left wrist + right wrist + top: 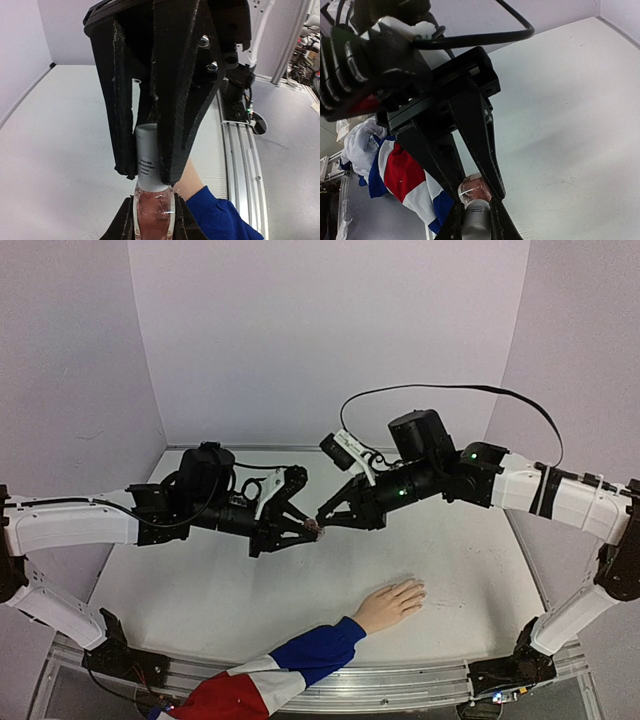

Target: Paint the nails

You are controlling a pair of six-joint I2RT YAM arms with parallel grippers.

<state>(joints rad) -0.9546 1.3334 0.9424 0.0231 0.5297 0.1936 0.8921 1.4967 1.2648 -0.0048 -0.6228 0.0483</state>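
A small pinkish bottle (317,528) with a white cap (146,160) hangs in mid-air between both grippers. My left gripper (310,531) is shut on the bottle's glass body (154,217). My right gripper (326,512) is shut on the cap (477,220), with the pink glass (476,187) just beyond it. The pale hand (392,605) lies flat on the table, below and to the right of the bottle, its fingertips (420,590) pointing right. The nails are too small to make out. Its blue, white and red sleeve (290,668) runs to the near edge.
The white table (200,590) has a metal rail (400,677) along its near edge. Purple walls stand at the back and sides. A black cable (450,390) arcs over the right arm. The sleeve also shows in the right wrist view (405,175).
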